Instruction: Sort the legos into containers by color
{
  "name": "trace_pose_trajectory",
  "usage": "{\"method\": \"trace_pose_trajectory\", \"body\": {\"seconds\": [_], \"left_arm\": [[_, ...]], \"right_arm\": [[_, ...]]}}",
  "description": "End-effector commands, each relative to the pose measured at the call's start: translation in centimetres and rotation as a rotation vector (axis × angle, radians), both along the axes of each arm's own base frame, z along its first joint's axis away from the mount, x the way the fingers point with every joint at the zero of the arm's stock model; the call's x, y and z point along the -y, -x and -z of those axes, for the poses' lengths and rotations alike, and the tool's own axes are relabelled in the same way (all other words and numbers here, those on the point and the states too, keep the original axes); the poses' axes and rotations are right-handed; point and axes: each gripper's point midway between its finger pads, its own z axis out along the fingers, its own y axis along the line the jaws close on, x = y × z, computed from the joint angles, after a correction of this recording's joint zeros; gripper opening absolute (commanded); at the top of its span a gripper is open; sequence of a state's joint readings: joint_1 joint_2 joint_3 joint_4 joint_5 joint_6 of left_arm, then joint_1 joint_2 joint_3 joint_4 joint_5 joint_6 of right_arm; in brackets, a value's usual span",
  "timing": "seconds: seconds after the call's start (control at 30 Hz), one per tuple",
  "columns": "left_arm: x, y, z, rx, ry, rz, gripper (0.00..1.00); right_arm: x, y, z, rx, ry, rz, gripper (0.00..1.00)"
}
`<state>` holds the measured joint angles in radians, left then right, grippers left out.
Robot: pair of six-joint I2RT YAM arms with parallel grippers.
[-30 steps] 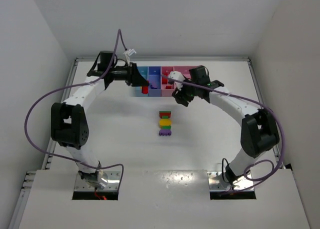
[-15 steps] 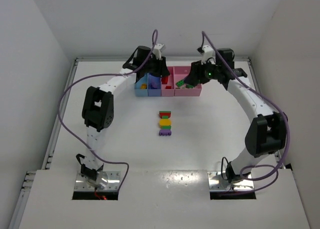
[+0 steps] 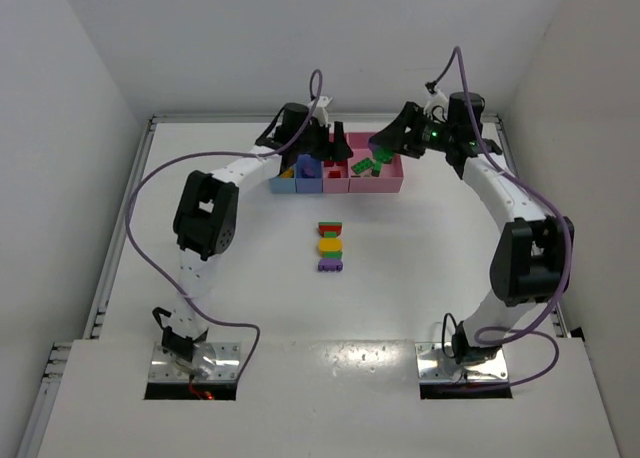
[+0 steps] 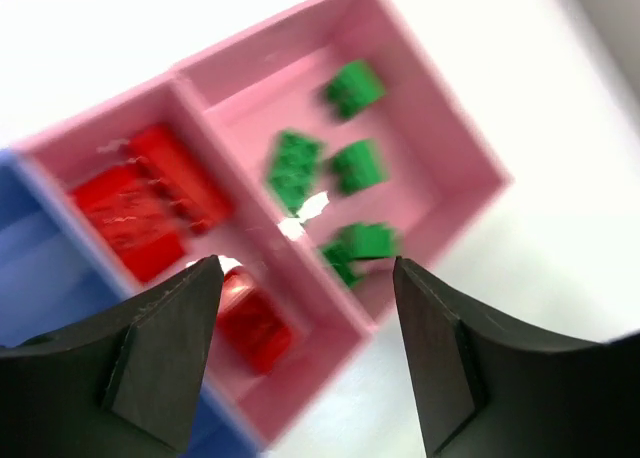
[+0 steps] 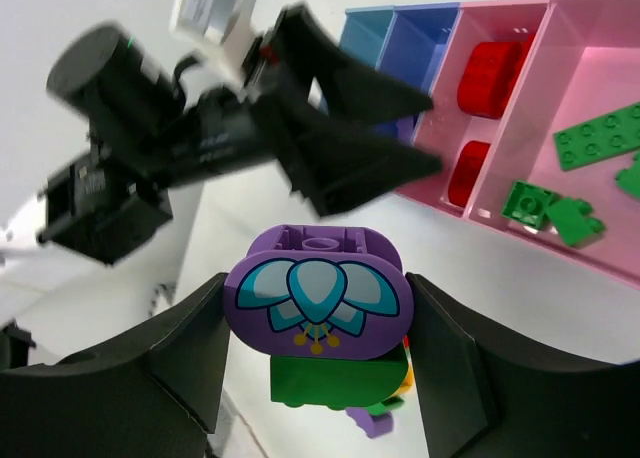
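My left gripper (image 4: 305, 273) has just opened above the small pink bin (image 4: 100, 113), so the red brick (image 4: 250, 323) now lies with the other reds, while my right gripper (image 5: 318, 323) squeezes a purple-topped clump (image 5: 315, 293).

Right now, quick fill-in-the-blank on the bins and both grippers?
1. The wide pink plastic bin holds only ___ bricks.
2. The narrower pink plastic bin beside it holds ___ bricks.
3. The right gripper is shut on a brick clump topped by a rounded ___ piece.
4. The left gripper has its jaws ___, gripping nothing.
Missing: green; red; purple; open.
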<state>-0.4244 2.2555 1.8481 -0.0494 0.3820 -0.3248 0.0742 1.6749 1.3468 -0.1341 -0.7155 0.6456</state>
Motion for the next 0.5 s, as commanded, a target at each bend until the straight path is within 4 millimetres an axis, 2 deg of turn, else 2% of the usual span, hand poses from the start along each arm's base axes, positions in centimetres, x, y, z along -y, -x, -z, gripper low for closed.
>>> {"method": "trace_pose_trajectory", "body": {"seconds": [0.0,0.03,0.07,0.1,0.13,0.17,0.2,0.23,0.27,0.3,0.33,0.4,0.47], "left_arm": [[1.3,2.3,-11.2,0.174,0.27,0.106,0.75],[0.6,4.1,-9.6,0.118,0.312,0.152,0.75],[0.4,5.1,-10.9,0.124,0.361,0.187,0.75],[0.4,6.1,-11.9,0.104,0.425,0.223,0.75],[0.4,8.0,-12.9,0.082,0.461,0.315,0.75],[0.5,9.1,-13.3,0.064,0.492,0.35,0.75],[0.5,10.0,-15.0,0.125,0.536,0.389,0.75],[0.2,11.5,-15.1,0.08,0.577,0.393,0.75],[0.0,12.1,-15.5,0.082,0.598,0.397,0.75],[-0.1,12.6,-16.3,0.109,0.619,0.407,0.75],[-0.1,12.9,-16.0,0.087,0.625,0.413,0.75],[-0.3,13.4,-16.9,0.096,0.634,0.417,0.76],[0.0,13.8,-16.8,0.073,0.652,0.414,0.77]], "right_arm": [[-0.8,-1.3,-2.4,0.007,-0.117,0.02,0.27],[-0.8,-1.8,-1.5,-0.018,-0.124,0.025,0.27],[-0.8,-2.4,-2.2,-0.018,-0.137,0.044,0.27],[-1.1,-2.7,-2.1,-0.028,-0.143,0.053,0.26],[-1.2,-3.2,-1.5,-0.052,-0.15,0.058,0.26],[-1.7,-3.7,-2.0,-0.055,-0.167,0.064,0.26],[-1.7,-3.9,-2.0,-0.061,-0.174,0.067,0.26],[-2.1,-4.3,-1.9,-0.059,-0.167,0.077,0.26],[-2.1,-4.5,-2.5,-0.057,-0.179,0.08,0.24],[-2.0,-4.7,-1.7,-0.088,-0.181,0.101,0.23],[-2.5,-4.5,-1.7,-0.099,-0.189,0.094,0.21],[-3.2,-4.7,-1.7,-0.118,-0.212,0.101,0.21],[-3.8,-4.6,-2.0,-0.12,-0.226,0.093,0.19]]}}
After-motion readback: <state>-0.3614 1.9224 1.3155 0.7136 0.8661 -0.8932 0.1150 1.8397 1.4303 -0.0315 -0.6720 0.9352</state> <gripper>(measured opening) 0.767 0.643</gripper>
